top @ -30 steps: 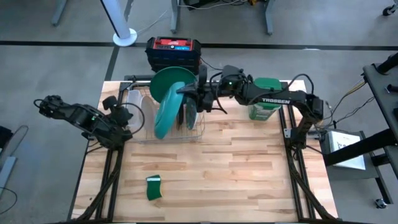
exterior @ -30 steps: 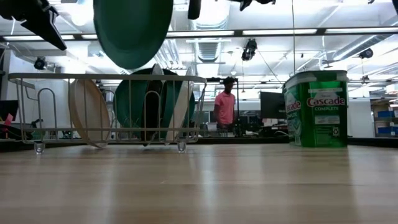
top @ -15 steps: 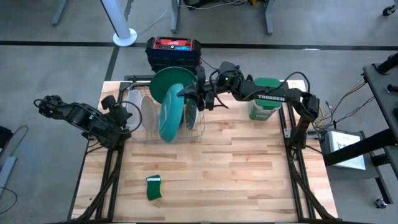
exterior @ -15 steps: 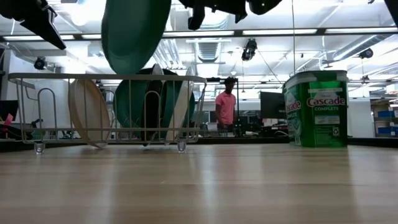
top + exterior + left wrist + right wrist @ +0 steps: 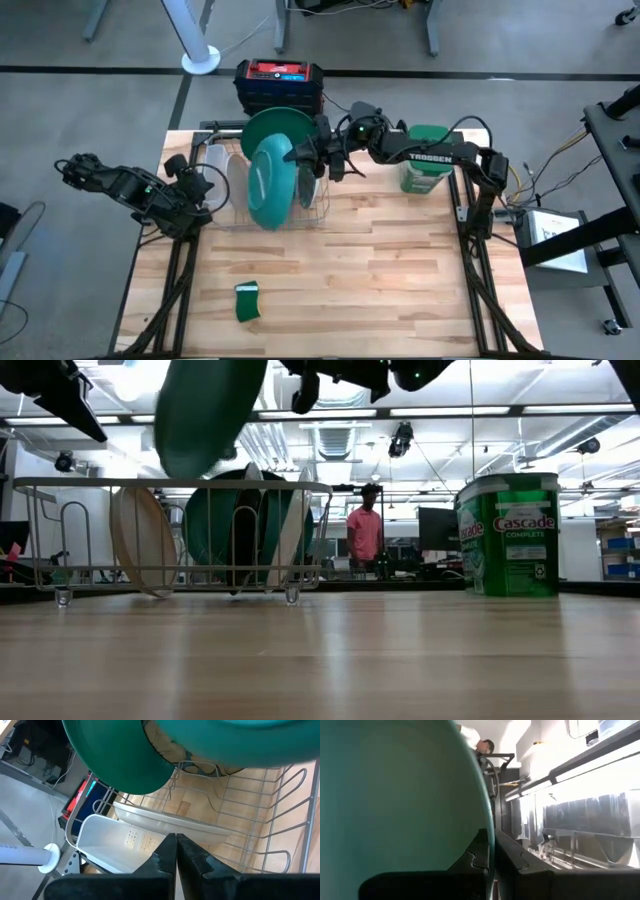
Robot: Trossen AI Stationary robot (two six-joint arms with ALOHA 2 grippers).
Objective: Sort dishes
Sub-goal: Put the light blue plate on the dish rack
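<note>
A robotics lab set up in an open, office-like workspace.

A butcher-block desk (image 5: 330,260) is mounted on a black metal frame over a bare grey concrete floor (image 5: 80,120), with cables (image 5: 555,165) trailing at its side. Rows of strip lights (image 5: 450,410) and exposed ducting are seen across the ceiling in the low view. Monitors (image 5: 438,528) and shelving are ranged along the back of the room, where a person (image 5: 362,530) in a pink top is standing. A kitchen scene is staged on the desk with a wire dish rack (image 5: 70,485) and a detergent tub (image 5: 508,535).
</note>
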